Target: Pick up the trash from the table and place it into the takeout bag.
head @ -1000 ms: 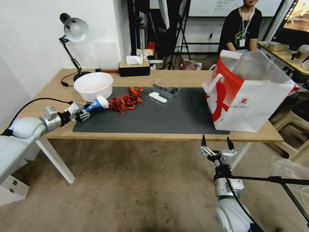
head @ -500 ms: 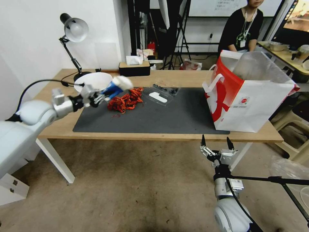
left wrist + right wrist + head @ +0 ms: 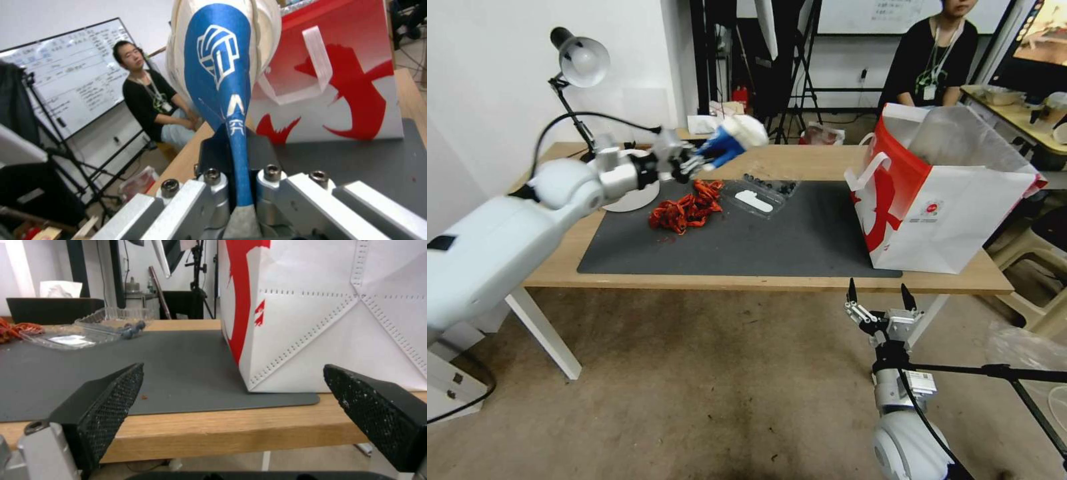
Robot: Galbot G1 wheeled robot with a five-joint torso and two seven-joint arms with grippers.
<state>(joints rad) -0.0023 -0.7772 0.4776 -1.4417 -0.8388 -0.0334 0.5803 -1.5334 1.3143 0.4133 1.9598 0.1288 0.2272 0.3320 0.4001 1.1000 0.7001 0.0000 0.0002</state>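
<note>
My left gripper (image 3: pixel 697 161) is shut on a blue cup (image 3: pixel 728 142) with a white lid, held in the air above the back of the table (image 3: pixel 774 283); in the left wrist view the cup (image 3: pixel 220 76) is squashed between the jaws. Red shells (image 3: pixel 688 207) lie in a heap on the dark grey mat (image 3: pixel 760 247). A clear plastic tray (image 3: pixel 760 195) lies beside them. The white and red takeout bag (image 3: pixel 940 200) stands open at the table's right end, and its side (image 3: pixel 333 316) fills much of the right wrist view. My right gripper (image 3: pixel 879 299) is open just in front of the table's front edge.
A white bowl (image 3: pixel 634 197) sits behind my left forearm, with a desk lamp (image 3: pixel 577 63) and a black tissue box (image 3: pixel 697 127) at the table's back. A person sits behind the bag. Chairs and another desk stand to the right.
My left arm has lifted the blue cup off the mat and carried it up and to the right, past the white bowl. The right arm has stayed where it was.
</note>
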